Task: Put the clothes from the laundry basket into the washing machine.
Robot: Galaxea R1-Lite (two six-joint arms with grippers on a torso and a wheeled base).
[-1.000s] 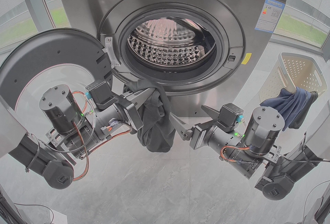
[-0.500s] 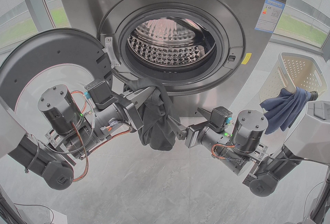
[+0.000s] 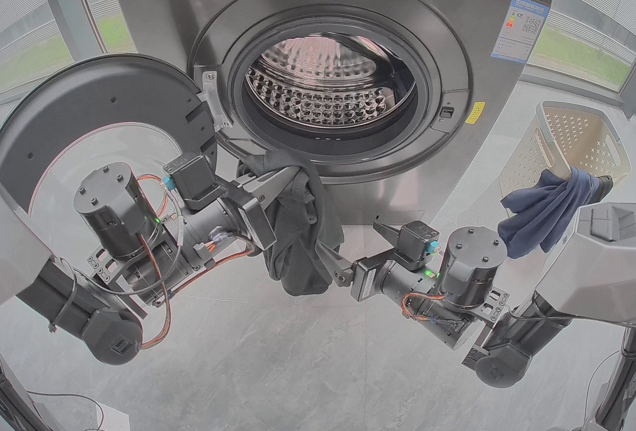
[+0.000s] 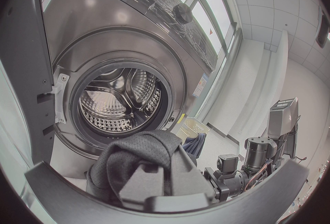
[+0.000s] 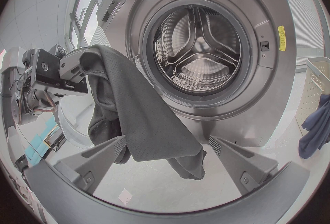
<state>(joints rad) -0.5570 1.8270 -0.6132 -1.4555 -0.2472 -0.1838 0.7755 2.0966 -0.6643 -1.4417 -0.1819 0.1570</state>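
At the frame centre the left gripper (image 3: 285, 177) has its fingers clamped on a dark grey garment (image 3: 301, 234), which hangs just below the open mouth of the washing machine (image 3: 411, 22). The right gripper (image 3: 350, 239), fingers apart, is at the garment's lower fold. At the right edge a blue garment (image 3: 546, 207) hangs over the laundry basket (image 3: 583, 134).

The dark-grey left gripper (image 3: 291, 177), held forward, clamps a dark mesh garment (image 3: 301, 240). The matching right gripper (image 3: 346, 235) sits lower beside it, jaws spread.

dark grey garment (image 3: 299, 234), navy cloth (image 3: 544, 208)
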